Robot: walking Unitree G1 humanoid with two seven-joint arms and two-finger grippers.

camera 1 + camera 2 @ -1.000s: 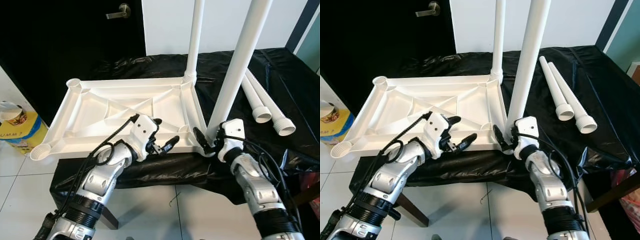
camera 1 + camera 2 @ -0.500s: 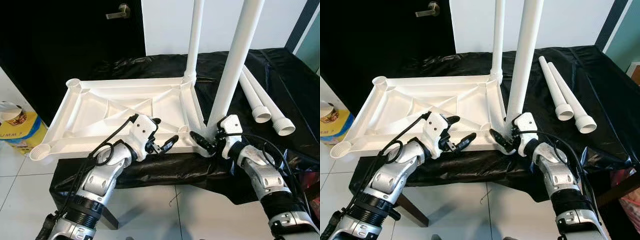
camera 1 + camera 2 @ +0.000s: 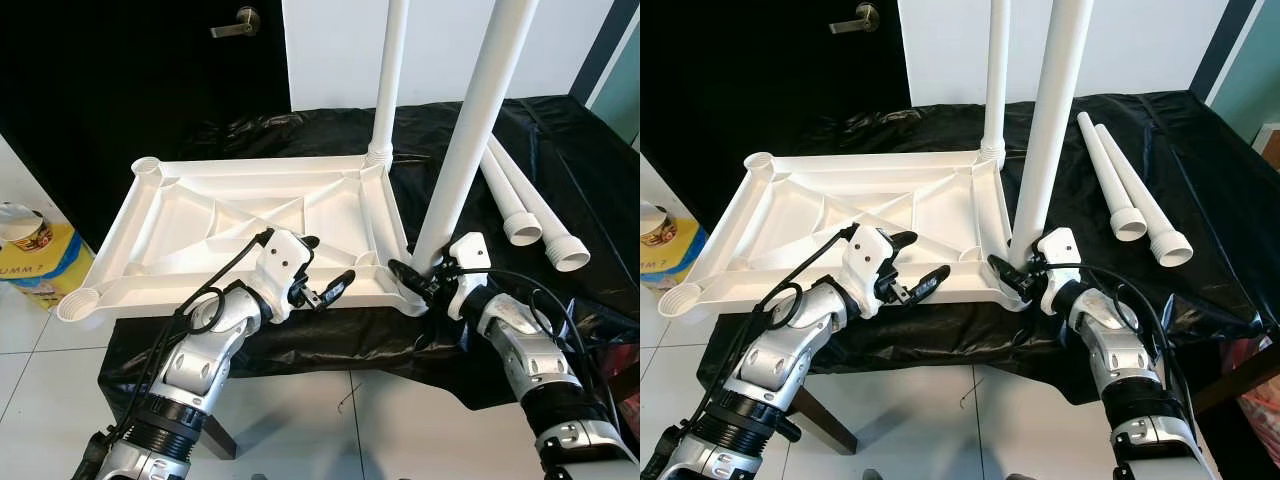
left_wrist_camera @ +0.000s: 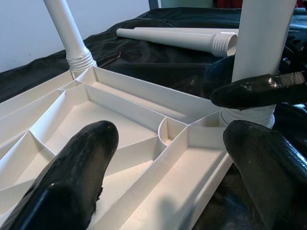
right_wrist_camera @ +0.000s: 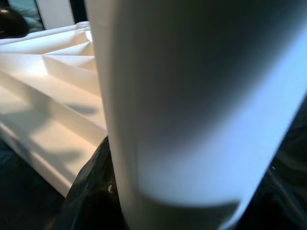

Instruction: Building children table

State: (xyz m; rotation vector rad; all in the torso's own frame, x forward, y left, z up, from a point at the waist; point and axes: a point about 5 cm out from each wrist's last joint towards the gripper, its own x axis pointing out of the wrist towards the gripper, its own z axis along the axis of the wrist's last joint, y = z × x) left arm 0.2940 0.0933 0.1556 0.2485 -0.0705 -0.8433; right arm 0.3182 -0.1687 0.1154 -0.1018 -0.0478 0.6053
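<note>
Closest to the camera, lower middle of the head view, the left hand [image 3: 325,283] sits over the near edge of the upside-down white table panel [image 3: 230,225], fingers [image 4: 76,172] spread fairly wide with nothing between them. Through its wrist camera you look straight across the panel's ribbed underside toward the leg it's facing.

Just right of that, lower centre-right, the right hand [image 3: 418,284] is down at the foot of the near leg [image 3: 468,130], where the leg meets the panel's near-right corner socket. One black finger pokes out past the left side of the leg base and the leg sits right in front of the wrist camera, but I can't tell if the fingers are actually clamped on it or only alongside.

That near leg stands upright, running off the top of the frame. The panel spreads across the middle-left, lying on a tabletop draped in black plastic sheet [image 3: 470,340], with open round sockets at its two left corners.

Further back, a second leg [image 3: 388,80] stands upright in the far-right corner socket, upper centre. Two loose legs [image 3: 525,200] lie side by side on the sheet at the right, well apart from the panel.

At the left edge there's a yellow container [image 3: 40,260] on the tile floor [image 3: 30,380], and a dark door [image 3: 130,70] with a lever handle fills the upper left.
</note>
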